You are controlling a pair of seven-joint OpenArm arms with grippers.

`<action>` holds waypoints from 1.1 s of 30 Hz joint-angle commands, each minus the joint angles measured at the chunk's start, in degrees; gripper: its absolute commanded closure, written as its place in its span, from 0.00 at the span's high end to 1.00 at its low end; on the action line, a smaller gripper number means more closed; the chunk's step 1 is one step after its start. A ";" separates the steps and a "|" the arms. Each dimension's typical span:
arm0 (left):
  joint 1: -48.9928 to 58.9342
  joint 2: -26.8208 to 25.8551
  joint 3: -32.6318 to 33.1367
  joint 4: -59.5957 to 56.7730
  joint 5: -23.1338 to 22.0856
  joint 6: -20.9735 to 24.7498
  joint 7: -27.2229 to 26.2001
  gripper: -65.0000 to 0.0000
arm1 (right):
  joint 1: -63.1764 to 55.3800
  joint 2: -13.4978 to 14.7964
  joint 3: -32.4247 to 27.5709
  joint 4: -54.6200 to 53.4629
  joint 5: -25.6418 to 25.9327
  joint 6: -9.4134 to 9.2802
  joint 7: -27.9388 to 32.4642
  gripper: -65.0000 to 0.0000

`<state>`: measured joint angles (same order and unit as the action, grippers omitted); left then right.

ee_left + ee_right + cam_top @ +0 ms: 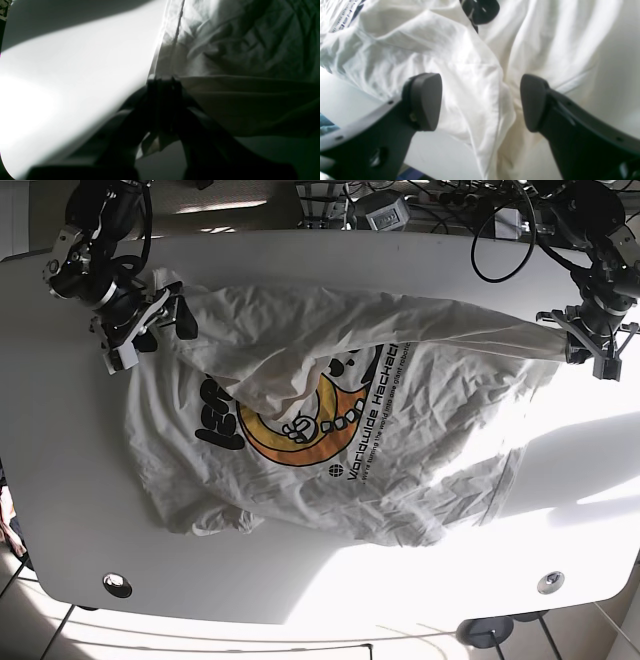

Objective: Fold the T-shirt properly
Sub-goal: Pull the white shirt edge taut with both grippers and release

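Observation:
A white T-shirt with a black and orange print lies crumpled and face up across the white table. My left gripper is shut on a stretched edge of the shirt at the far right. In the left wrist view its dark fingers meet on the cloth. At the shirt's upper left corner is my right gripper. In its wrist view the right gripper is open, with a ridge of white fabric lying between and beneath the two pads.
Cables and equipment crowd the table's back edge. Two round grommets sit near the front edge. Bright sunlight washes over the table's right side.

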<state>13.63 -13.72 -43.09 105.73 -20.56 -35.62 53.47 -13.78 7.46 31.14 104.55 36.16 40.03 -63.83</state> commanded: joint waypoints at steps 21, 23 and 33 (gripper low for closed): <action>-0.13 -1.01 -0.56 2.00 -0.76 0.14 -1.30 0.00 | -4.11 -1.79 0.65 8.72 1.60 -0.03 -1.71 0.03; -0.05 -1.01 -0.65 3.94 -0.76 0.14 -1.30 0.00 | -8.24 -1.44 2.23 9.16 6.08 -0.03 -1.44 0.03; -9.45 -1.19 3.57 -2.57 -0.23 0.50 -1.30 0.00 | -9.30 0.23 10.93 8.90 13.11 -0.03 -1.53 0.03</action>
<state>4.10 -13.85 -39.09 102.52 -21.23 -35.48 52.90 -23.53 6.79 42.00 112.51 48.25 39.92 -66.74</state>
